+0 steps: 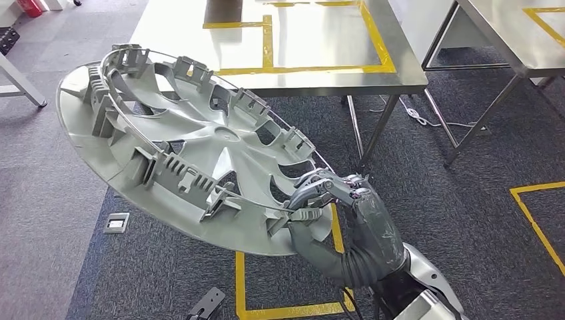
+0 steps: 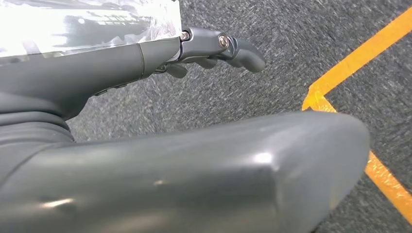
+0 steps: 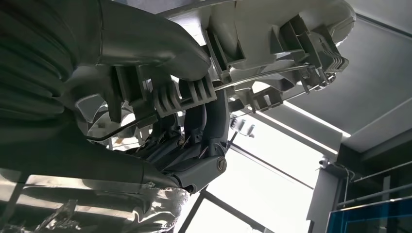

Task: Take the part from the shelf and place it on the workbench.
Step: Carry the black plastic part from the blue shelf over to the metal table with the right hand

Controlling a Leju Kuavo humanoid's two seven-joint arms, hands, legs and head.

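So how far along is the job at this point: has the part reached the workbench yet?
Not yet. Done: the part, a grey wheel cover, is already in the right hand, which grips its rim. In hand: it is carried tilted above the carpet, short of the steel workbench. Left: setting it down on the workbench and letting go. The left hand holds nothing.

Silver-grey wheel cover [image 1: 180, 153], steel workbench [image 1: 406, 77] with yellow tape lines [image 1: 300, 69].
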